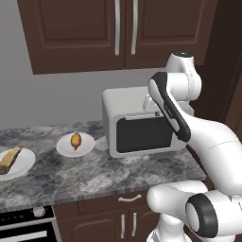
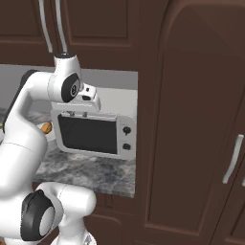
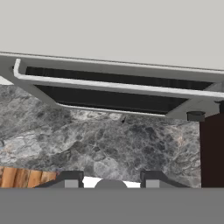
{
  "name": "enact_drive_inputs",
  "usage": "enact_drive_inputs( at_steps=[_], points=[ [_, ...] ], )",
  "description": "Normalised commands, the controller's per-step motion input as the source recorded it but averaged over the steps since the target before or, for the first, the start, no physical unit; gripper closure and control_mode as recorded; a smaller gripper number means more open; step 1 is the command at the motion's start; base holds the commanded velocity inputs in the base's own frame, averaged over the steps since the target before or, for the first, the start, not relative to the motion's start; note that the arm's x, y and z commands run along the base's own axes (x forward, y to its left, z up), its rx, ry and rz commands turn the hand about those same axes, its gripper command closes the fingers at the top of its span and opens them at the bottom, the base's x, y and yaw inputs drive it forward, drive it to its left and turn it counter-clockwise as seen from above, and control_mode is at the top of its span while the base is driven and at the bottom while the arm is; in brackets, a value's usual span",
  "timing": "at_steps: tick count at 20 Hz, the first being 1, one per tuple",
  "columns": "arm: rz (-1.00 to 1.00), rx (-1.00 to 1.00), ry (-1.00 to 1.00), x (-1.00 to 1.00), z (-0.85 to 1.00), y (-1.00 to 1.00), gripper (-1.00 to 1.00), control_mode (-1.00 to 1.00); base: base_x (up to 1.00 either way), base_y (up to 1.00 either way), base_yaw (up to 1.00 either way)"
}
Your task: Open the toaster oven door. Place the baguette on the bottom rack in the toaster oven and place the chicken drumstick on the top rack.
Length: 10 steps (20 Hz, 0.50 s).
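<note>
The light grey toaster oven (image 1: 116, 106) stands on the stone counter, and its dark glass toaster oven door (image 1: 144, 133) looks shut. The grey bar handle (image 3: 118, 85) runs along the door's top edge. My gripper (image 2: 78, 114) hangs just above the handle at the oven's front top edge, open, with nothing between its fingertips (image 3: 72, 179). The chicken drumstick (image 1: 75, 141) lies on a small white plate left of the oven. Further left, the baguette (image 1: 10, 159) rests on another plate. Both racks are hidden behind the door.
Dark wooden upper cabinets (image 1: 118, 28) hang over the counter (image 1: 108, 172). A tall dark cabinet (image 2: 191, 119) stands close against the oven's right side. A stove front (image 1: 23, 224) sits below the counter at the lower left.
</note>
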Motion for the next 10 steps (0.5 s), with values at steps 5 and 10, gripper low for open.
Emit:
enact_drive_inputs(
  at_steps=[5,10],
  points=[
    [0.0,0.0,0.0,0.0,0.0,0.0,-1.0,1.0,0.0,0.0,0.0],
    [0.0,0.0,0.0,0.0,0.0,0.0,-1.0,1.0,0.0,0.0,0.0]
  ],
)
